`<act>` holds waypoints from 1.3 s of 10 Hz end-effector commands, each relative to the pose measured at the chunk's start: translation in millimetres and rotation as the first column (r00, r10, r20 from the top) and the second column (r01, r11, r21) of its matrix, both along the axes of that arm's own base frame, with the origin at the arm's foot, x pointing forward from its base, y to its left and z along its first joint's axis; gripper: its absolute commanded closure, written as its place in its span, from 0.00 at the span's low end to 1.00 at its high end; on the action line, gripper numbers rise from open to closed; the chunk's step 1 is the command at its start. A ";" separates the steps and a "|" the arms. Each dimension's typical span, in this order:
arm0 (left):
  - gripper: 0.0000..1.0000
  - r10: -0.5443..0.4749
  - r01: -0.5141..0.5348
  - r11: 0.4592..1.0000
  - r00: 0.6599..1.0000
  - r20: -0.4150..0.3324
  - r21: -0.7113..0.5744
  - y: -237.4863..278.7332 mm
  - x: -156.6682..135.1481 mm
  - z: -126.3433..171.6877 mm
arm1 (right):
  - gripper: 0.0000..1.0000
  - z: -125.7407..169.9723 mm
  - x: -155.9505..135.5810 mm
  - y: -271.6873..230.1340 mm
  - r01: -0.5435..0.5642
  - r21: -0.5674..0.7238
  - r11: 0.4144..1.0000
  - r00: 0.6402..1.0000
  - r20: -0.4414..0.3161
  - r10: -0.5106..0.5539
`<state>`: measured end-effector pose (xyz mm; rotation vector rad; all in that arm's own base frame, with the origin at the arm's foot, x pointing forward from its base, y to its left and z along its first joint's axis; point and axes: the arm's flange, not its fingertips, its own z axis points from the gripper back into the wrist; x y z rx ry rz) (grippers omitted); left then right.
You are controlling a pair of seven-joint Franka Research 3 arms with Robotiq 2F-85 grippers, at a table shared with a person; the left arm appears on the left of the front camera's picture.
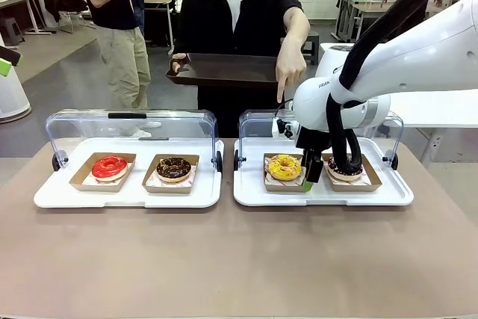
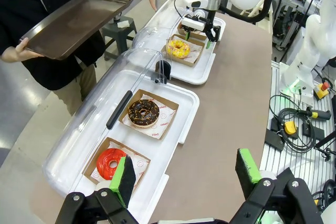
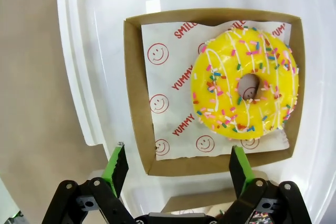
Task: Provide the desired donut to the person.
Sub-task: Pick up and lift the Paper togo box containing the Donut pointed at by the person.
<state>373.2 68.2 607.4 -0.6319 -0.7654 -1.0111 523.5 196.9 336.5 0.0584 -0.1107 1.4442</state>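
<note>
On brown table (image 1: 224, 259), right gripper (image 3: 177, 153) spread, empty, just beside yellow donut (image 3: 220, 93); left gripper (image 2: 185, 166) likewise spread.

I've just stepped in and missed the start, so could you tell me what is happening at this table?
The person holds a dark tray and aims a pointing hand at the yellow sprinkled donut. The right gripper hovers open over the edge of that donut's cardboard box, holding nothing. The left gripper hangs open high up off to the left, also empty. Nothing has been handed over yet.
</note>
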 end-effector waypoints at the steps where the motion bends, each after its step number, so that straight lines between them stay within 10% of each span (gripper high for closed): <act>1: 0.00 -0.004 0.004 1.000 1.000 0.006 -0.018 -1.0 -0.9 1.1 | 0.00 -11.1 8.5 1.0 0.023 -0.028 0.999 1.000 -0.002 -0.023; 10: 0.00 -0.004 0.004 1.000 1.000 0.006 -0.018 -1.0 -0.9 1.1 | 0.00 -17.5 0.6 2.4 0.014 -0.050 0.999 0.999 -0.045 -0.016; 13: 0.00 -0.004 0.004 1.000 1.000 0.006 -0.018 -1.0 -0.9 1.1 | 0.20 -17.7 -1.7 2.0 -0.001 -0.057 0.998 0.999 -0.052 -0.002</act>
